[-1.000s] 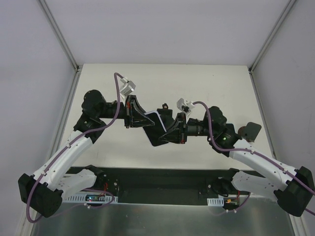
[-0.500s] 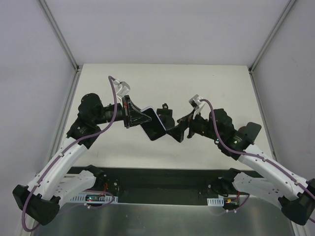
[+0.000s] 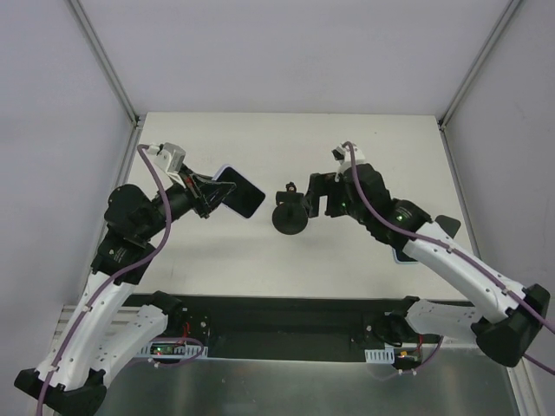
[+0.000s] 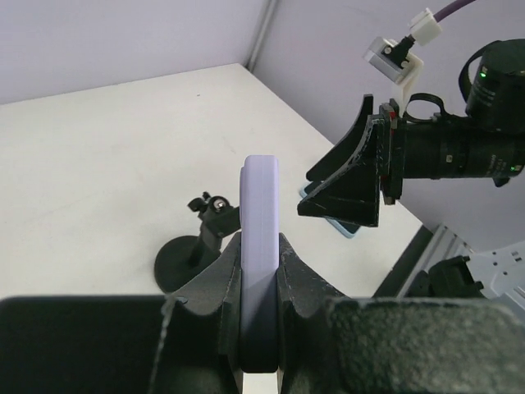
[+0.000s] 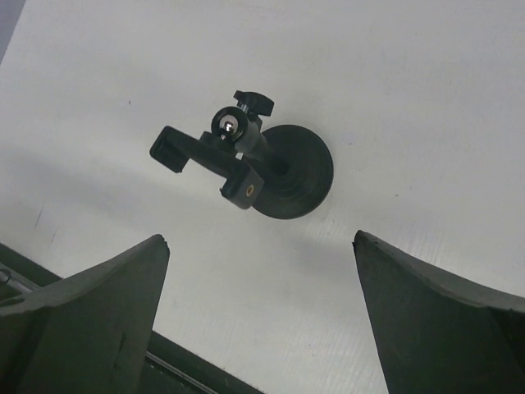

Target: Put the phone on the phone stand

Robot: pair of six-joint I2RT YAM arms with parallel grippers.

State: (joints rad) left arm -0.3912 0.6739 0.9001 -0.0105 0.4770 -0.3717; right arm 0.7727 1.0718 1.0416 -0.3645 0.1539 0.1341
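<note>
- Top external: one lavender slab phone (image 3: pixel 243 194), held aloft and clenched edge-on in the left gripper (image 3: pixel 212 192).
- One black disc-base phone stand (image 3: pixel 289 217) on the table, at the phone's 4 o'clock, apart.
- Right gripper (image 5: pixel 261 238) released, fingers spread, at the stand's 2 o'clock.

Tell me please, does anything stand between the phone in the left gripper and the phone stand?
Nothing visible does. The left gripper holds the phone left of the phone stand, only bare table between them. The open right gripper hangs on the stand's other side, off that path.
</note>
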